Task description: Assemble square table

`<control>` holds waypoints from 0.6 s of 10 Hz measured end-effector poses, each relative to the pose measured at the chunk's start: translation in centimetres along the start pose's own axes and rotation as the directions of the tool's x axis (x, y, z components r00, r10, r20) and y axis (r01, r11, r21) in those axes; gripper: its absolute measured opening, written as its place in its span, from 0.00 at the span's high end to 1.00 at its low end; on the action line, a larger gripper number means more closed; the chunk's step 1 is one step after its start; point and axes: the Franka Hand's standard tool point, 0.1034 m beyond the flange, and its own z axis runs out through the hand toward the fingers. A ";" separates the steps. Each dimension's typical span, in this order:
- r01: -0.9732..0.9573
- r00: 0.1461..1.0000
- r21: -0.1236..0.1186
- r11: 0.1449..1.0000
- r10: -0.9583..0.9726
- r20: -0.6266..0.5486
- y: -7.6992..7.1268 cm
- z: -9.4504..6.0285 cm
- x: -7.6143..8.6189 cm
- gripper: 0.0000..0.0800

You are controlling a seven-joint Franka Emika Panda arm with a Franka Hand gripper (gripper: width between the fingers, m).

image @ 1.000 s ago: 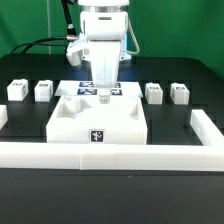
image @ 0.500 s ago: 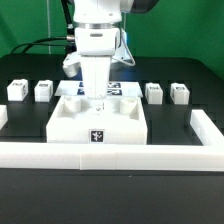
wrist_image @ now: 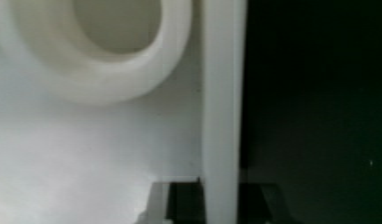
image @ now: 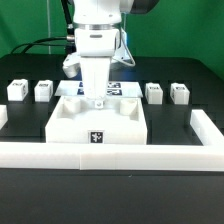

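The square table slab, white with a tag on its front wall, lies in the middle of the black table. My gripper points straight down at the slab's far edge. In the wrist view my gripper has one dark finger on each side of the slab's thin upright rim, pressed against it. A round corner hole shows beside the rim. Two leg blocks stand at the exterior view's left and two more at its right.
The long low white rail fence runs along the front and turns back at both ends. The marker board lies flat behind the slab, partly hidden by my gripper. Black cables hang behind the arm.
Since a second ago my gripper has shifted toward the exterior view's left along the slab's far edge. Over the last half second my gripper has been closing.
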 end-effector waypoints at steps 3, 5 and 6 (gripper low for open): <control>0.000 1.000 0.000 1.000 0.000 0.000 0.0 0.0 0.0 0.93; 0.000 1.000 0.000 1.000 0.000 0.000 0.0 0.0 0.0 0.93; 0.000 1.000 0.000 1.000 0.000 0.000 0.0 0.0 0.0 0.93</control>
